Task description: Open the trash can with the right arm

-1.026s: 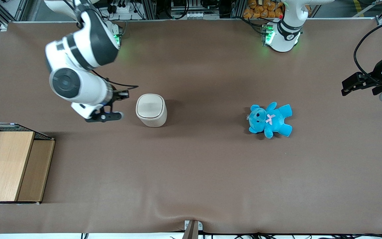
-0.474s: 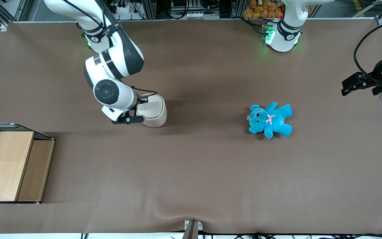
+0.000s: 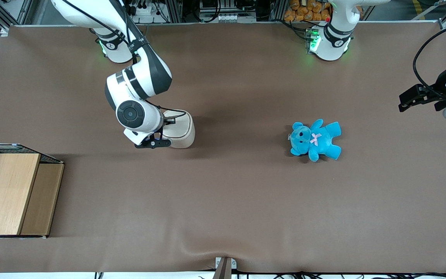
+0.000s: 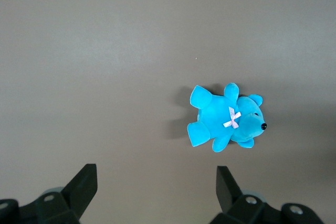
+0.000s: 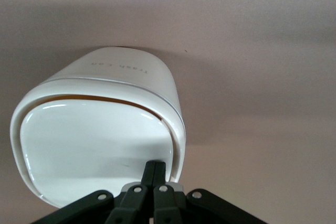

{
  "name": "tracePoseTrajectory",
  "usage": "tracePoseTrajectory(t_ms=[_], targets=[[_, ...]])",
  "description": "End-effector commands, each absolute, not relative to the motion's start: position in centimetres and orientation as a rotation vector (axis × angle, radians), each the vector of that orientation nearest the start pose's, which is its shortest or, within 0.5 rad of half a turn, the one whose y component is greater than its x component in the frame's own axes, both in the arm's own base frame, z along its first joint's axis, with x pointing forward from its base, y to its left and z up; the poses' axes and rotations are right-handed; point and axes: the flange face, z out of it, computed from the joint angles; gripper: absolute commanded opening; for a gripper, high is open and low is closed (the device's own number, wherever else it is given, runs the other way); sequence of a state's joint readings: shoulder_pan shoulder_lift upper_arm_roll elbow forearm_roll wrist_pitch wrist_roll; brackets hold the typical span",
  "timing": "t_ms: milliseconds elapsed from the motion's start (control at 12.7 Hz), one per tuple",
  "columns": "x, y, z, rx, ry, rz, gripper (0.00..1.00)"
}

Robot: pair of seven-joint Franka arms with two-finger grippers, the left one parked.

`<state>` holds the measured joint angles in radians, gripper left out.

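Note:
The trash can [image 3: 182, 131] is a small cream-white bin standing upright on the brown table, its flip lid [image 5: 94, 150] down and a thin brown rim line showing. The right arm [image 3: 134, 112] reaches over the part of the can toward the working arm's end and hides that part in the front view. My gripper [image 5: 155, 167] is shut, both black fingers pressed together with nothing between them. Its tips sit at the lid's surface close to the lid's edge. I cannot tell whether they press on it.
A blue teddy [image 3: 315, 140] lies on the table toward the parked arm's end, also seen as the blue teddy [image 4: 227, 118] in the left wrist view. A wooden box with wire mesh [image 3: 12, 190] stands at the working arm's end, nearer the front camera.
The right arm swung from beside the trash can to over it, moving toward the parked arm's end. In the last half second it shifted only a little. The can has not moved.

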<state>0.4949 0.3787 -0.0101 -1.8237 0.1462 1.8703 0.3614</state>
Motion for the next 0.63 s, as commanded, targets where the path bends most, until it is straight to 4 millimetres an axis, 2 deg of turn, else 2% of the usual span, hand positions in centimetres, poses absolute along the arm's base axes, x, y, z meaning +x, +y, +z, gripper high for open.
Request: tracePoseTrajectory(t_ms=[0, 316, 553], targets=[[52.4, 29.5, 29.7, -3.104, -0.070, 0.571, 0.00], [52.2, 29.9, 28.3, -3.109, -0.078, 0.593, 0.00], [52.2, 30.0, 28.8, -3.108, -0.077, 0.588, 0.00]])
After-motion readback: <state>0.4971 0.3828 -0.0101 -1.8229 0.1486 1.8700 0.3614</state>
